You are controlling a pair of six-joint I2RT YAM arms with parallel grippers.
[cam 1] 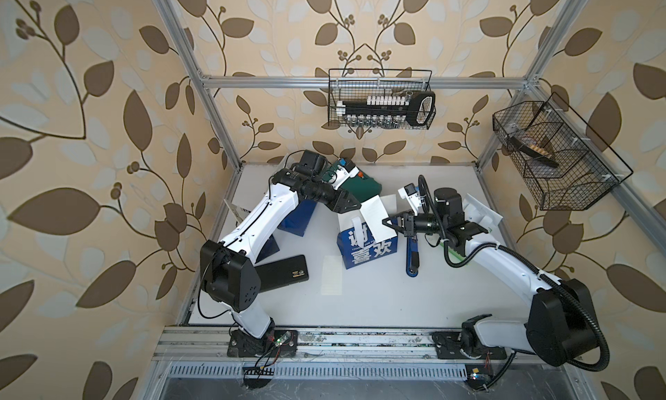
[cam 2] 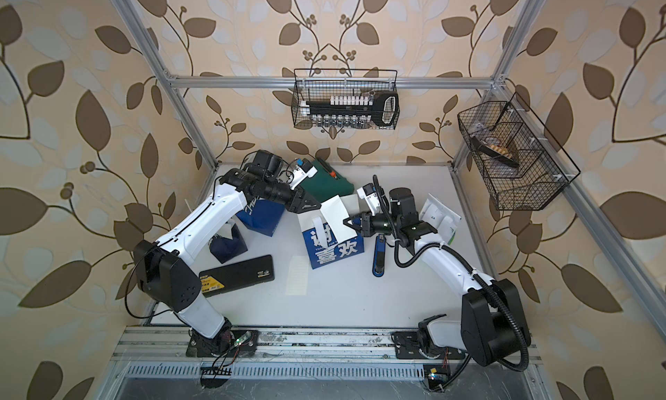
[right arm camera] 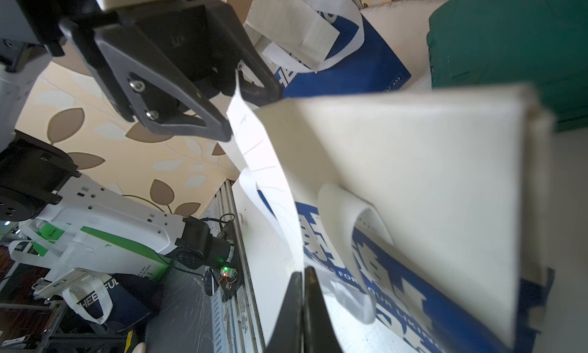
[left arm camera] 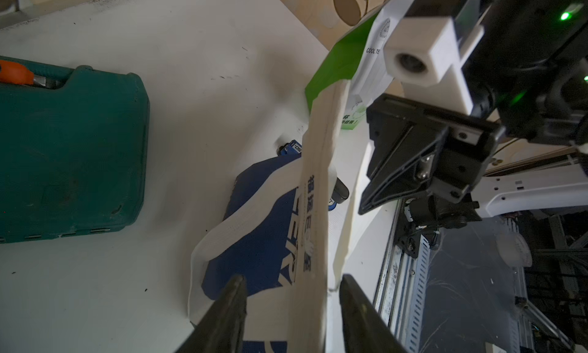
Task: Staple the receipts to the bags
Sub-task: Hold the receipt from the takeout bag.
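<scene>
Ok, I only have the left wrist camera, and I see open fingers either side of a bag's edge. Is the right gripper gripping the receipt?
Observer: Yes, the right wrist view shows the right gripper shut on the receipt.
Operator: Any spare one?
Observer: A second receipt lies flat on the table, beside the bag.
Operator: Other bags?
Observer: Another blue bag sits beside the left arm.

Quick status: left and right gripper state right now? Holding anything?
Left gripper: open, fingers either side of the top edge of the navy-and-white paper bag, gripping nothing.
Right gripper: closed on the thin pale cream paper receipt.
</scene>
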